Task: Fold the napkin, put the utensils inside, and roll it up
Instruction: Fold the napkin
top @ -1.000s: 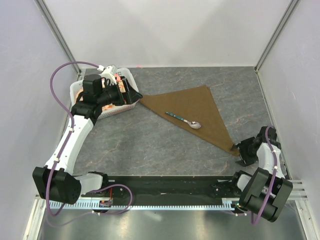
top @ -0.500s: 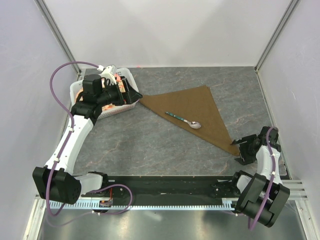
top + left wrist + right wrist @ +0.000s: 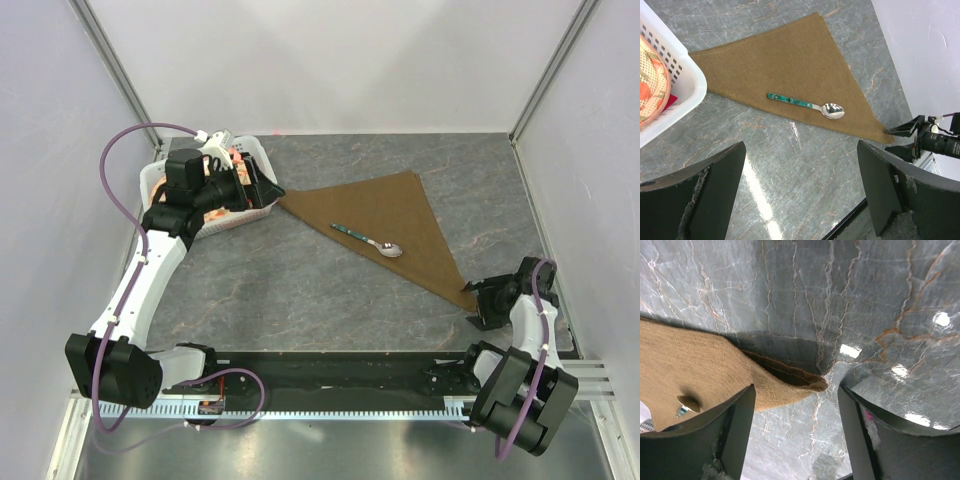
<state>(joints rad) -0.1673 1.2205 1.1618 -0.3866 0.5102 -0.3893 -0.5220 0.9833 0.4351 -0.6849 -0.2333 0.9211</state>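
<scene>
On the left, we see the left gripper (image 3: 262,190) hanging over the right end of a white plastic basket (image 3: 152,182) with little holes in its sides. Its two black fingers are spread wide apart and nothing is in them. Inside the basket sits a round plate (image 3: 649,80) with an orange pattern. Next comes the plain brown cloth napkin (image 3: 390,220), lying on the grey marble-look table (image 3: 290,290) and folded into a big triangle. One point of it comes right up to the basket. A small spoon (image 3: 368,240) with a thin teal-green handle and a shiny metal bowl lies on top of the napkin, close to its long near edge. Its handle points left and its bowl points right. On the far right, the right gripper (image 3: 487,302) sits low at the napkin's nearest point. Its fingers are apart, and the tip of the cloth, curled up a little off the table, lies between them without being pinched. We cannot tell if a finger touches it.
</scene>
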